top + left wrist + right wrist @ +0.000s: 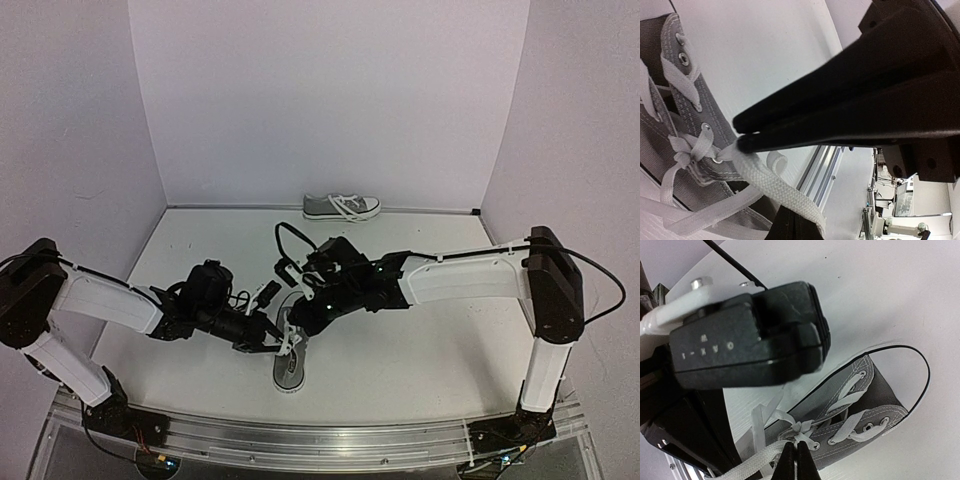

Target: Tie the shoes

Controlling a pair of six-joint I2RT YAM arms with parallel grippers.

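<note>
Two grey shoes with white laces sit on the white table (200, 250). The far shoe (342, 207) lies just above the middle of the overhead view, against the back wall, side-on with its toe to the right. The near shoe (289, 368) sits below the centre, toe pointing to the back wall, and both arms meet over its open top. The left pincer (272, 343) reaches in from the left and the right pincer (300, 322) from the upper right, their tips close together above the shoe's tongue. In the left wrist view the right pincer has its two black fingers pressed together, and a flat white lace (775, 190) comes out from between their tips and runs down to the lower middle of the frame; the near shoe (695, 100) fills the left edge, its metal eyelets showing. In the right wrist view the right pincer (795, 460) is closed at the bottom centre, its tips right at the crossing of the laces. I cannot tell from this view whether a strand is caught between them. A thin black stripe on the sole's edge curves round the shoe's toe at the right.
</note>
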